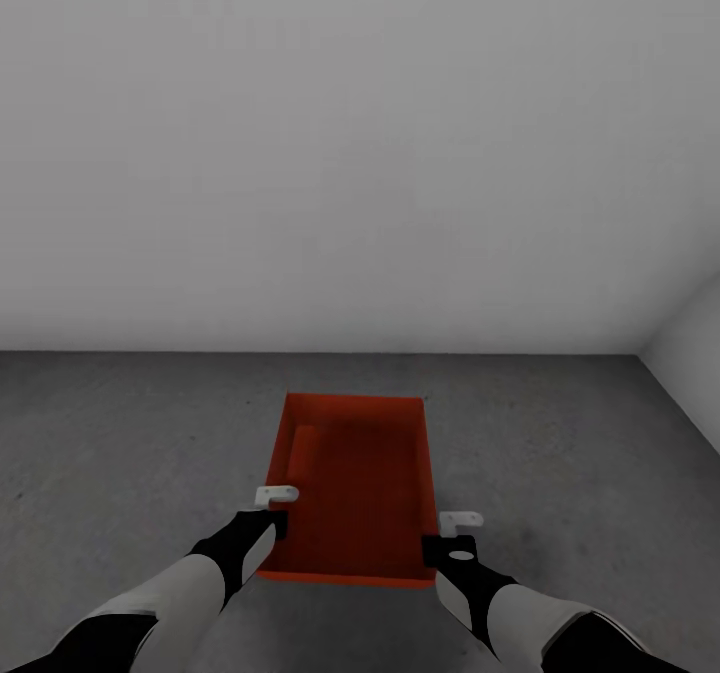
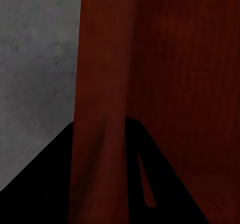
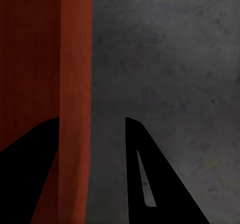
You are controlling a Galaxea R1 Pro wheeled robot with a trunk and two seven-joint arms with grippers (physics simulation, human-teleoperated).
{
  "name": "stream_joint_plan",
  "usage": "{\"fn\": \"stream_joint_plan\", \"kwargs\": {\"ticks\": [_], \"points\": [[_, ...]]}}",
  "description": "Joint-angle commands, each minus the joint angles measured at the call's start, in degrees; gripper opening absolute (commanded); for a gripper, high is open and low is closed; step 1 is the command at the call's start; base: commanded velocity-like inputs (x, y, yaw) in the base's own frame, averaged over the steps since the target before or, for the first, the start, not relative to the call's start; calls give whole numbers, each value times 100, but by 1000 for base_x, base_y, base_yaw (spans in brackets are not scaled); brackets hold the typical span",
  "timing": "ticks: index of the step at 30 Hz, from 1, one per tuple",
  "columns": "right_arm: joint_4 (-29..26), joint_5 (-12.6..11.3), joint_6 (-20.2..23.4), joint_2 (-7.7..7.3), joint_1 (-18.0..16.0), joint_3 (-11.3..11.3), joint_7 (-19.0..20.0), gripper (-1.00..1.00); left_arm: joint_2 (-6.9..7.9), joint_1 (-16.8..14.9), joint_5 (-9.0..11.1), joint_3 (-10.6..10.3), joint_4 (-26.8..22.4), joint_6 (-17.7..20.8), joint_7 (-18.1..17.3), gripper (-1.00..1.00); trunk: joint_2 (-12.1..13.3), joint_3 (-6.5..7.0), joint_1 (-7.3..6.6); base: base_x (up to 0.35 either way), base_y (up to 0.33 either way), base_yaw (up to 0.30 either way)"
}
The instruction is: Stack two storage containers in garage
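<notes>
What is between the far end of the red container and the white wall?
In the head view, only bare dark grey concrete floor lies between the far end of the container and the white wall; nothing stands on that stretch.

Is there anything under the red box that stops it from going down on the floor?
Nothing visible. The red box hangs between the left gripper and right gripper, each straddling a side wall. Grey floor shows bare around it; directly beneath is hidden.
</notes>
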Motion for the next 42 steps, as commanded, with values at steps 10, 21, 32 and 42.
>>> {"fn": "stream_joint_plan", "kwargs": {"ticks": [10, 21, 32, 42], "points": [[-108, -30, -31, 3, -9, 21, -26, -100, -11, 3, 212, -148, 83, 12, 11, -100, -404, -184, 220, 0, 0, 0], [-108, -30, -31, 3, -5, 21, -24, -100, -11, 3, 212, -148, 83, 12, 9, -100, -845, -381, 461, 0, 0, 0], [-108, -30, -31, 3, -7, 21, -24, -100, -11, 3, 211, -148, 83, 11, 11, -100, -1287, -578, 703, 0, 0, 0], [-108, -30, -31, 3, -7, 21, -27, -100, -11, 3, 212, -148, 83, 13, 15, -100, -1688, -758, 922, 0, 0, 0]]}}
